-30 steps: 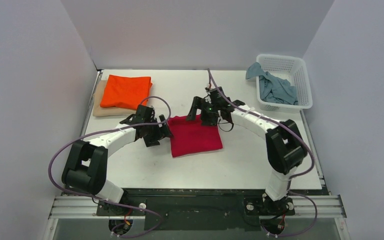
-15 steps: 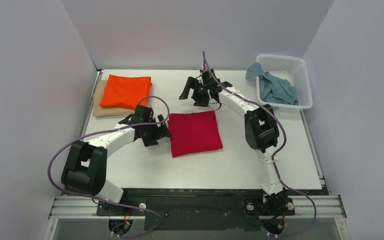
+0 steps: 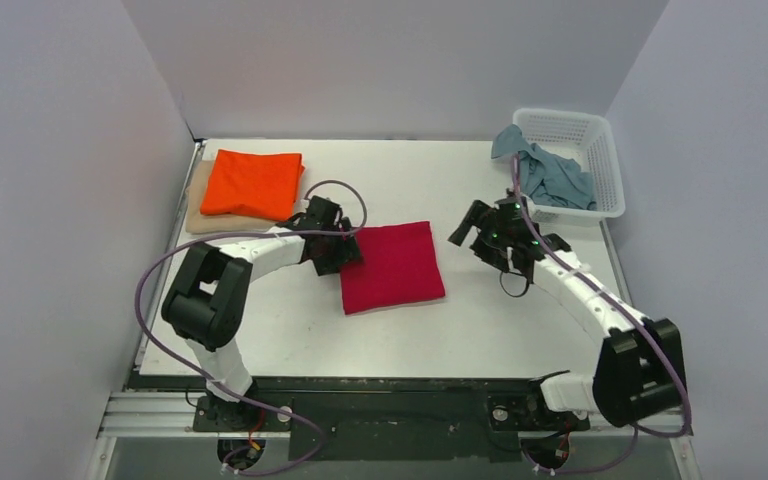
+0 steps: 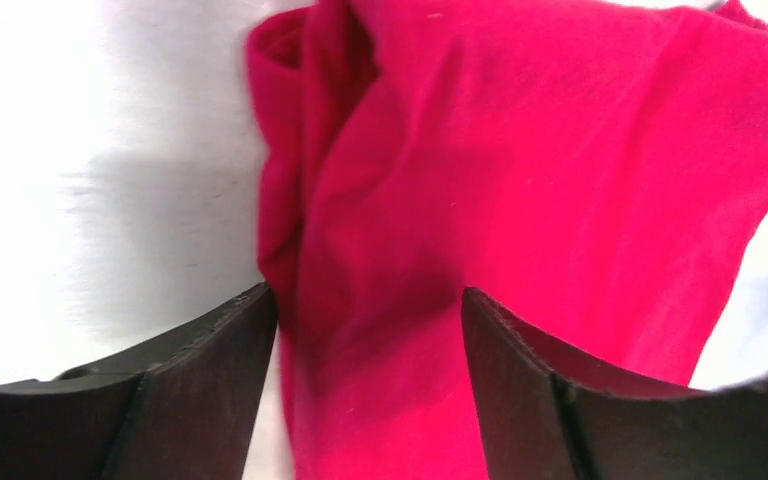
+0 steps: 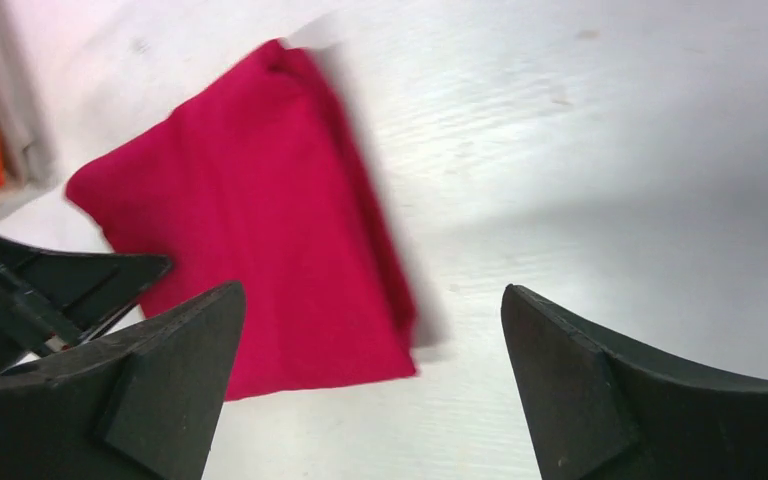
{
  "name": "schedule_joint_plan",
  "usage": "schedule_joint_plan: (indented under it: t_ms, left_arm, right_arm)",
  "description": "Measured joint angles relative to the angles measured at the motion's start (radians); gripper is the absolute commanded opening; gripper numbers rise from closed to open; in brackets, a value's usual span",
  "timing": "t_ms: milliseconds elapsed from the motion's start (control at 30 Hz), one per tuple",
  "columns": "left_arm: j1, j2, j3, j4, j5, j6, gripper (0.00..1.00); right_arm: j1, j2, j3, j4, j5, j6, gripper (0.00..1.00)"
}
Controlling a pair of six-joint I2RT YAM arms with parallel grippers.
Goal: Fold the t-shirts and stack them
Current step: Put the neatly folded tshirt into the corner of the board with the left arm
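Note:
A crimson red t-shirt [image 3: 392,265] lies folded in a square at the table's middle. My left gripper [image 3: 345,252] is at its left edge. In the left wrist view the gripper [image 4: 365,310] is open, its two fingers [image 4: 210,370] standing either side of the bunched red hem [image 4: 380,200]. My right gripper [image 3: 472,230] hangs open over bare table to the right of the red shirt [image 5: 250,250], with nothing between its fingertips [image 5: 370,300]. An orange t-shirt [image 3: 252,183] lies folded on a beige t-shirt [image 3: 198,216] at the far left. A grey-blue t-shirt [image 3: 550,176] lies crumpled in the basket.
The white lattice basket [image 3: 600,135] stands at the far right corner, the grey-blue cloth spilling over its left rim. Grey walls close in the table on three sides. The left arm's cable loops just above the red shirt's far left corner.
The right arm swung from the far middle of the table to the right of the red shirt. The left gripper slid right onto the red shirt's left edge.

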Motion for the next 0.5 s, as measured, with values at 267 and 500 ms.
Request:
schedule_joint_plan:
  t_ms: [267, 500]
  left_arm:
    - [-0.127, 0.119, 0.156, -0.099, -0.229, -0.038, 0.15]
    - [-0.181, 0.204, 0.311, -0.245, -0.385, -0.017, 0.00]
  right_arm:
    - [-0.085, -0.322, -0.153, -0.151, 0.228, -0.037, 0.95]
    - [-0.150, -0.446, -0.164, -0.193, 0.292, -0.102, 0.95]
